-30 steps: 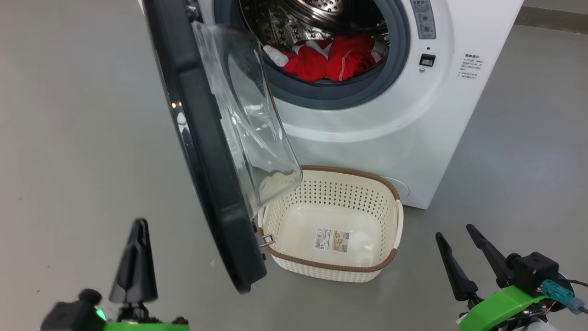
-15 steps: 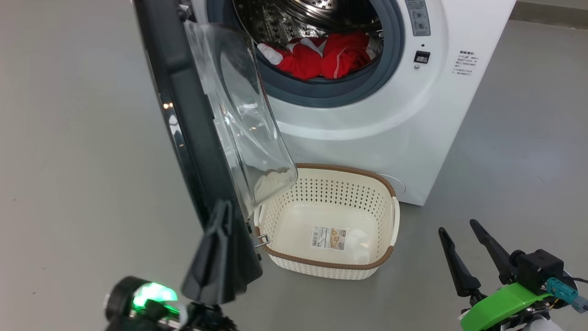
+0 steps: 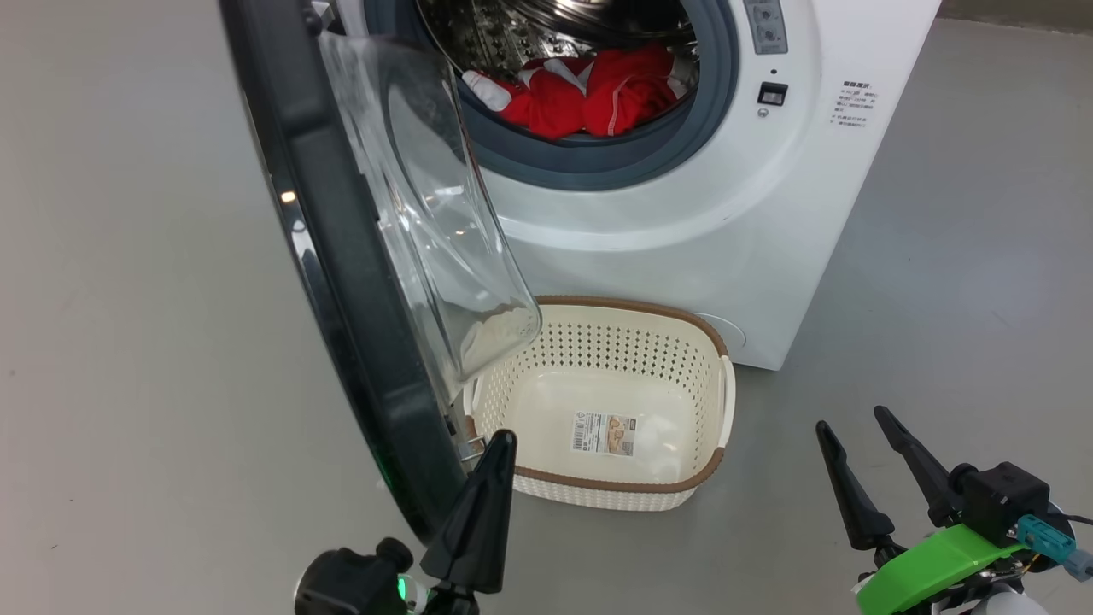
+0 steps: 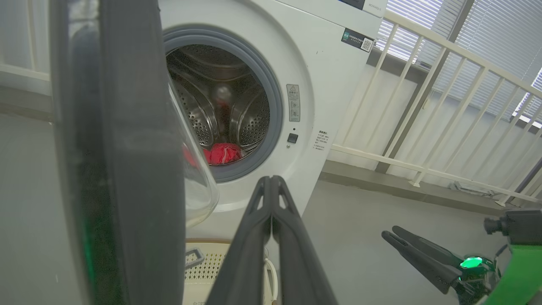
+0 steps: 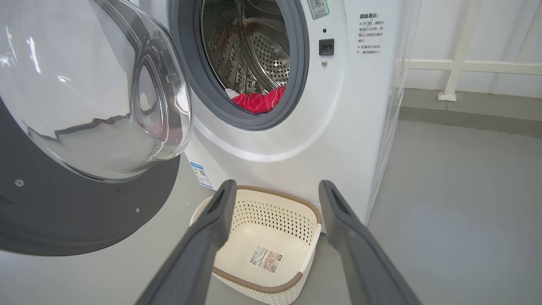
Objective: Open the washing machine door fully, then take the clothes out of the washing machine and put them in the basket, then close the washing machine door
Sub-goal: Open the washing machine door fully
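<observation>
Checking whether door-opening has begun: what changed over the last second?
The shut left hand swung right, from outside the washing machine door to the inner side of its lower edge, beside the basket. Nothing grasped. Door, clothes, empty basket and open right hand stayed; the camera shifted slightly.

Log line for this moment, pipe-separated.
washing machine door: open partway | clothes: in drum | basket: empty | left gripper: shut, near door's lower edge | right gripper: open, empty

Fingers of left gripper [image 3: 502, 444] pressed together, those of right gripper [image 3: 850, 418] spread wide
</observation>
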`<state>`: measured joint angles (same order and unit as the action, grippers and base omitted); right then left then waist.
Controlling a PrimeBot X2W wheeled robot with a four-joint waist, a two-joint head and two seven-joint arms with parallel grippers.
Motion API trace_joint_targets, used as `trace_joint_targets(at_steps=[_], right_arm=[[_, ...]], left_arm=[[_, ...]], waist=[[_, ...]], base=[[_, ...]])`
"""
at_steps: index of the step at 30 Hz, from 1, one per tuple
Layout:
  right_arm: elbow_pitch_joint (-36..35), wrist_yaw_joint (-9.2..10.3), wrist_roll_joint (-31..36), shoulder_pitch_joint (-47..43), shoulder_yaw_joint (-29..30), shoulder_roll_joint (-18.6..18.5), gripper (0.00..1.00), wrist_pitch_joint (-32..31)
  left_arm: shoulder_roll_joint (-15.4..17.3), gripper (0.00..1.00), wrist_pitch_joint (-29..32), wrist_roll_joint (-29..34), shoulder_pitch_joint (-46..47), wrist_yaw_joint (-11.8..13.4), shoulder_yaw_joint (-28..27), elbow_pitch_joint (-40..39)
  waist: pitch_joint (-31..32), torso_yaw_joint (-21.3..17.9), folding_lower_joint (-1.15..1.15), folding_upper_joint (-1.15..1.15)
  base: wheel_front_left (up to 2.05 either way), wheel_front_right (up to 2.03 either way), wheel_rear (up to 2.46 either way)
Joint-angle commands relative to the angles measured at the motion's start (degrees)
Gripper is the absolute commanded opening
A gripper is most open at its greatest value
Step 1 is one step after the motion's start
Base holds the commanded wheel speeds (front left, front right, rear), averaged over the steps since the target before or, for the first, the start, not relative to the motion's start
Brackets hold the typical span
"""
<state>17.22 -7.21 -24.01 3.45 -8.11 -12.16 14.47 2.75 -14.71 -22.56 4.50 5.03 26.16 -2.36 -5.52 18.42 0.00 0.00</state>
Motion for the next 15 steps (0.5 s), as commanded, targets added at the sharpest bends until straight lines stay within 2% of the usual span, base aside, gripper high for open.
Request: trace_joint_targets(at_steps=[1, 7, 15], right_arm=[[-1.5, -0.28, 0.7, 1.0, -0.9, -0.7, 1.00, 0.5], [-1.4, -0.28, 0.7, 1.0, -0.9, -0.7, 1.00, 0.5], [-1.5, -0.28, 0.7, 1.1, -1.1, -0.8, 1.00, 0.5]], left_arm=[[0.1, 0.00, -0.3, -0.7, 1.8, 0.5, -1.6, -0.2], [0.1, 0.00, -0.3, -1.9, 2.6, 1.2, -2.0, 4.8], [0.1, 0.00, -0.3, -4.0, 2.8, 1.3, -4.2, 7.5]], waist=[[0.0, 0.0, 0.00, 0.00], [0.0, -0.1, 0.00, 0.00], [0.0, 0.1, 0.00, 0.00]], base=[[0.00, 0.00, 0.00], [0.00, 0.00, 0.00], [0.00, 0.00, 0.00]])
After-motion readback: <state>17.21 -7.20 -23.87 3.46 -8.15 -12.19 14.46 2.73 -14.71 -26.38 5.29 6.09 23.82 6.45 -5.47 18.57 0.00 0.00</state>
